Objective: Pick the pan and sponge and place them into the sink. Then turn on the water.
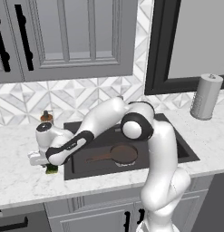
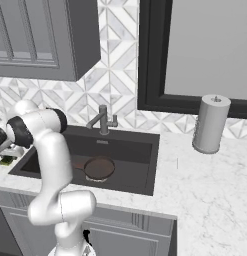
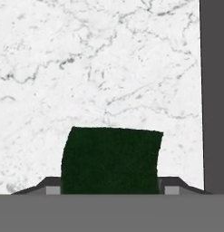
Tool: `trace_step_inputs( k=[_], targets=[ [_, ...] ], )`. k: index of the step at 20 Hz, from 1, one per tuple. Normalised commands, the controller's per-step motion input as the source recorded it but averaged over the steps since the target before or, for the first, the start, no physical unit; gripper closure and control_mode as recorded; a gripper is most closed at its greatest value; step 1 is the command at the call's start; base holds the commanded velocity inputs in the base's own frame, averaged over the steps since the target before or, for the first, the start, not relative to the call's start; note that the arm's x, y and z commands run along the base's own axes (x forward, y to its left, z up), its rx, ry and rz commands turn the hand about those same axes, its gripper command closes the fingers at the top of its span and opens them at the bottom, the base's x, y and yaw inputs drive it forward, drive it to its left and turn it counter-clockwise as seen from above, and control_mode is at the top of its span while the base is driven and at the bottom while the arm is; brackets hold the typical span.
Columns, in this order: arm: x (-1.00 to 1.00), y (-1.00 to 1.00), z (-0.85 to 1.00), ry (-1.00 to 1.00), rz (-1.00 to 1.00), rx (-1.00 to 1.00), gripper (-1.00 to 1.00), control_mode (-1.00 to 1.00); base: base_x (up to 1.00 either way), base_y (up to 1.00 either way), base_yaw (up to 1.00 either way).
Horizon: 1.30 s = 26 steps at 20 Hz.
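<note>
Hand view looks straight down on white marble with thin grey veins, the top of the table (image 3: 86, 68). A dark green block with a rough, matte face, the scrub side of the sponge (image 3: 111, 158), sits between the two dark finger tips (image 3: 50, 185), one at each of its short sides. The tips stand right against the sponge's edges, but whether they press it or only flank it I cannot tell. The block is rectangular, its upper edge slightly bowed, and its long axis runs from one tip to the other. A flat dark grey strip down the right edge of this view is the sink's rim.

Left base view shows the jaws (image 1: 49, 164) low over the table, just left of the sink (image 1: 186, 152), with a speck of green and yellow under the hand. The sponge lies on the marble beside the basin, not in it. The arm (image 1: 104, 120), smooth white with dark joints, bends from the lower right across the basin to reach it.

The sink is a large rectangular dark grey basin set into the marble. A round dark brown pan (image 1: 124, 153) lies flat on its bottom, near the front wall, its long brown handle pointing left along the basin's length. A grey metal faucet (image 2: 102, 120) stands at the far rim. To the right, well apart from the sink, a grey upright cylinder (image 2: 210, 124) stands on the table.
</note>
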Motion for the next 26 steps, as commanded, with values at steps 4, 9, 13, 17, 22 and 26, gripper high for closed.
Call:
trace_step_inputs(
  k=[4, 9, 13, 17, 22, 26],
  targets=[
    [0.0, -0.04, 0.0, 0.0, 0.0, 0.0, 1.0, -1.0, 0.0, 0.0, 0.0],
    [-0.02, -0.64, 0.28, 0.0, -0.01, 0.0, 1.0, -1.0, 0.0, 0.0, 0.0],
    [0.01, -0.74, 0.54, 0.0, -0.08, 0.0, 1.0, -1.0, 0.0, 0.0, 0.0],
    [0.0, -0.94, 0.12, 0.0, -0.19, 0.0, 1.0, -1.0, 0.0, 0.0, 0.0],
    [0.01, -1.0, 0.0, 0.01, -0.25, 0.0, 1.0, -1.0, 0.0, 0.0, 0.0],
    [0.17, -0.84, 0.0, 0.02, -0.33, 0.0, 1.0, -1.0, 0.0, 0.0, 0.0]
  ],
)
